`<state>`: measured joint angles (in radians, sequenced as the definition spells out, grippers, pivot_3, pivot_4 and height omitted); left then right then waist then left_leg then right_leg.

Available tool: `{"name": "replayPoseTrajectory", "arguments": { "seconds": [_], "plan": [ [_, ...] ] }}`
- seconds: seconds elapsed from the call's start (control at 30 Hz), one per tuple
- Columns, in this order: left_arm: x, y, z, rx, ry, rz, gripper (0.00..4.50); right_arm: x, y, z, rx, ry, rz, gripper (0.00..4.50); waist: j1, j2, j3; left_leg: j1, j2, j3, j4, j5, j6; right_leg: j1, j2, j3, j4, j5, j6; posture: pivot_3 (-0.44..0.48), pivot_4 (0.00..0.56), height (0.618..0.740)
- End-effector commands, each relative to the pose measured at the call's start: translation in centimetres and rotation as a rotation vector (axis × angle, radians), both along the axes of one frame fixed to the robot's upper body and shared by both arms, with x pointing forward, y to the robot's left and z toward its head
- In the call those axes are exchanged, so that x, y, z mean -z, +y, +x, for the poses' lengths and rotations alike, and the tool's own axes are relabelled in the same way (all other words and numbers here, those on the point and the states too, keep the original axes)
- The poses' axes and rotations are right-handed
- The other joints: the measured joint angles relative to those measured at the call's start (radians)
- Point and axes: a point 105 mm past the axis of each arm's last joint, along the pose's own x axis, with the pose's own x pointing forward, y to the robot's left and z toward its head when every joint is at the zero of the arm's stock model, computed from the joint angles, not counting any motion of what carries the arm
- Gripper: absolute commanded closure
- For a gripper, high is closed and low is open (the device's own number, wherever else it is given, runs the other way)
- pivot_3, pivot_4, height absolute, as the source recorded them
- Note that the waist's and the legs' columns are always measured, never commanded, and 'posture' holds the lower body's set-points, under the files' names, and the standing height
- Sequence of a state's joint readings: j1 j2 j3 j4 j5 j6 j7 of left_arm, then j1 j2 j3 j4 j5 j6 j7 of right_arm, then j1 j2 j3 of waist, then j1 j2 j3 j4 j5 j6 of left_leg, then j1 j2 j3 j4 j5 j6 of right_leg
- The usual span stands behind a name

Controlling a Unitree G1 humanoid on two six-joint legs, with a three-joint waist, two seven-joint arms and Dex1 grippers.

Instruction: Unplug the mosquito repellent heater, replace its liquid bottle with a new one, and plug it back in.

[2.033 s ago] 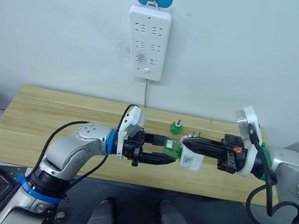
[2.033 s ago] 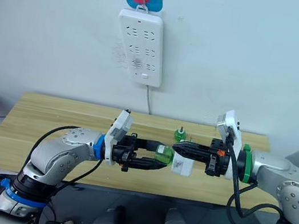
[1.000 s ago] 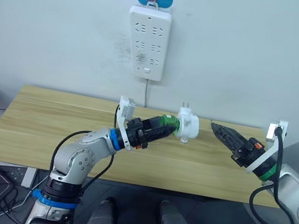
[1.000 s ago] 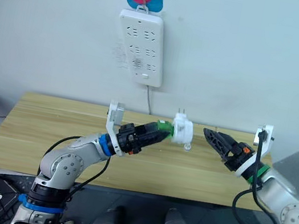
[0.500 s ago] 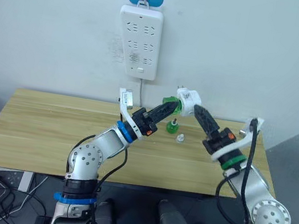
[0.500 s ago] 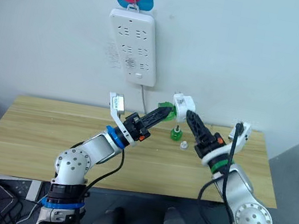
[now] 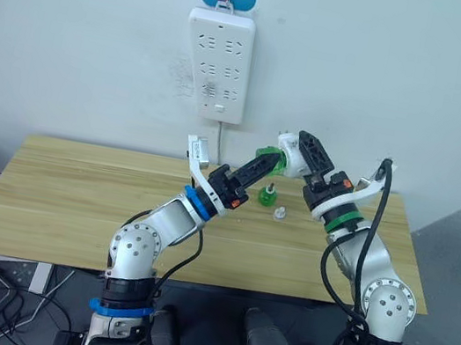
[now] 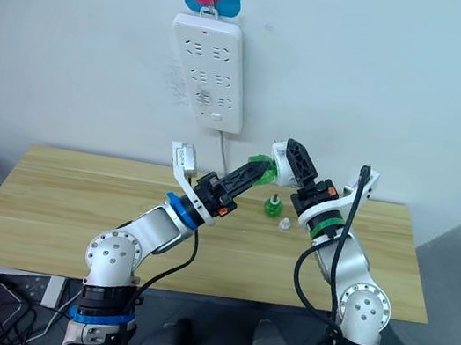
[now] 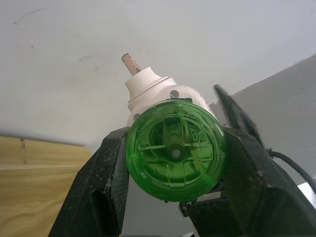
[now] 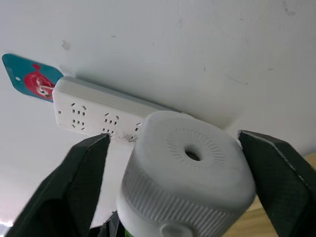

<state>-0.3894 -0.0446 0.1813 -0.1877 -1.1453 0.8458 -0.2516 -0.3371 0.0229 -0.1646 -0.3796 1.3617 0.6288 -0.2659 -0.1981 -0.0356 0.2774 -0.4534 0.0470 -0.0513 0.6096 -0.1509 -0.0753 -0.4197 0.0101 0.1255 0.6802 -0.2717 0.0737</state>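
The right claw (image 7: 298,151) had closed in around the heater (image 7: 287,144), not visibly clamped; the left claw (image 7: 261,164) gripped its green bottle (image 7: 267,154), ready for re-plugging.

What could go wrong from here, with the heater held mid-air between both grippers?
1. The left gripper clamps only the round green bottle; the heater could twist or tilt.
2. The right gripper stands open around the heater, so a handover may slip.
3. The power strip hangs higher on the wall; prongs may misalign.

Even, bright indoor light (no glare), soft faint shadows; wrist views slightly blurred close up.
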Motion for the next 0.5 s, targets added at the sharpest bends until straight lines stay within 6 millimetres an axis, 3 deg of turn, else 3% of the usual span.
{"name": "replayPoseTrajectory", "arguments": {
  "seconds": [0.03, 0.33, 0.5],
  "plan": [
    [-1.4, -0.8, -0.9, 0.042, -0.060, -0.030, 2.16, -1.4, 1.1, -0.9, -0.065, -0.056, 0.026, 1.52, 0.000, 0.000, 0.000, 0.000, 0.000, 0.000, 0.000, 0.000, 0.000, 0.000, 0.000, 0.000, 0.000, 0.000, 0.000, -0.267, 0.232, 0.735],
    [-1.1, -1.3, -1.1, 0.050, -0.070, -0.013, 2.18, -1.6, 1.5, -1.2, -0.098, -0.058, 0.038, 4.50, 0.001, 0.000, 0.000, 0.000, 0.000, 0.000, 0.000, 0.000, 0.000, 0.000, 0.000, 0.000, 0.000, 0.000, 0.000, -0.266, 0.233, 0.735],
    [-1.1, -1.1, -0.9, 0.041, -0.061, -0.029, 2.18, -1.4, -0.1, -0.7, 0.019, -0.066, 0.029, 4.50, 0.000, 0.000, 0.000, 0.000, 0.000, 0.000, 0.000, 0.000, 0.000, 0.000, 0.000, 0.000, 0.000, 0.000, 0.000, -0.268, 0.235, 0.735]
  ]
}}
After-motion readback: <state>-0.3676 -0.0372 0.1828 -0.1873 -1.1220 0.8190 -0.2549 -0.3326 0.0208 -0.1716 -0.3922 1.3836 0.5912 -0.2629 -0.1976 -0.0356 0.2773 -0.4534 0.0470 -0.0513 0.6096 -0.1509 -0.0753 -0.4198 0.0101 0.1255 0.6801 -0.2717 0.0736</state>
